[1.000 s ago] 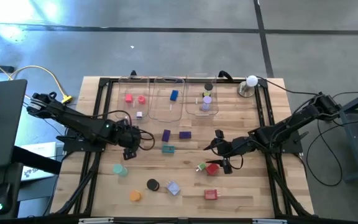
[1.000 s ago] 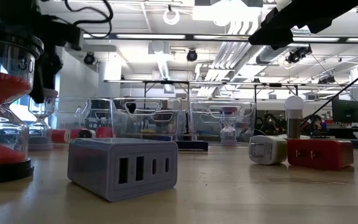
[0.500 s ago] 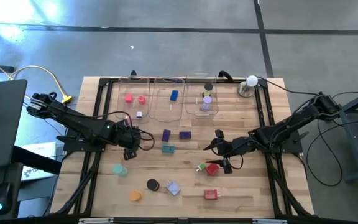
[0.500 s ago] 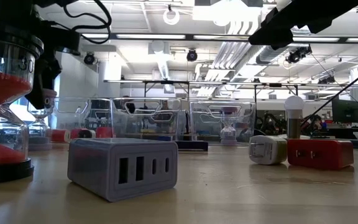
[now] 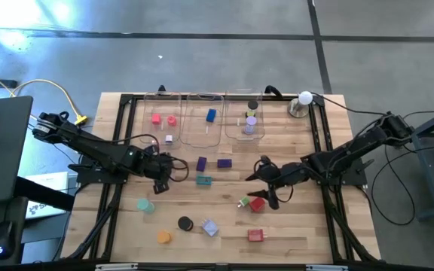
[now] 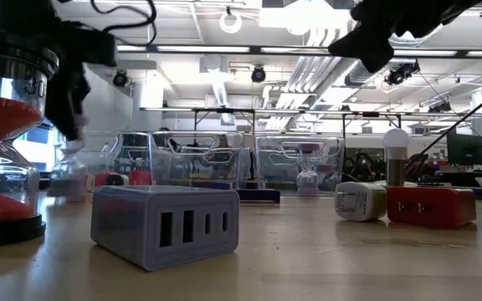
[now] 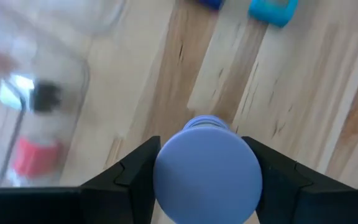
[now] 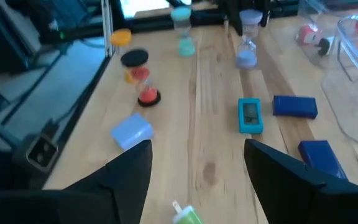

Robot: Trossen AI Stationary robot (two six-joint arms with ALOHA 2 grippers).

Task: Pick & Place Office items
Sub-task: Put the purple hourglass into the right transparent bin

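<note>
My left gripper (image 5: 160, 172) is shut on a small periwinkle hourglass (image 8: 247, 43), left of the table's middle; its round cap (image 7: 207, 177) fills the left wrist view. My right gripper (image 5: 261, 181) hovers open right of centre, above the bare wood to the right of a teal block (image 8: 250, 116) and a lavender block (image 8: 131, 130). A green-and-white piece (image 8: 185, 214) and a red block (image 5: 257, 203) lie just near of it. Blue blocks (image 5: 224, 162), a red-sand hourglass with a black cap (image 8: 143, 87) and an orange piece (image 5: 163, 236) rest flat on the table. My left gripper pinches the hourglass's round top cap (image 7: 207, 177) between its two fingers (image 7: 135, 174), coming from above and pointing down. The hourglass stands upright below the fingers. Whether its base (image 8: 246, 60) touches the wood cannot be told.
Three clear trays (image 5: 206, 117) line the far edge, holding red, blue and purple pieces. A white ball on a metal base (image 5: 305, 98) stands at the far right corner. A grey charger block (image 6: 164, 226) sits close in the low view. A black frame borders the table.
My left gripper has carried the hourglass a short way sideways; in the low view it now shows blurred and shifted to the right. My right gripper has moved slightly toward the table's left, staying open.
</note>
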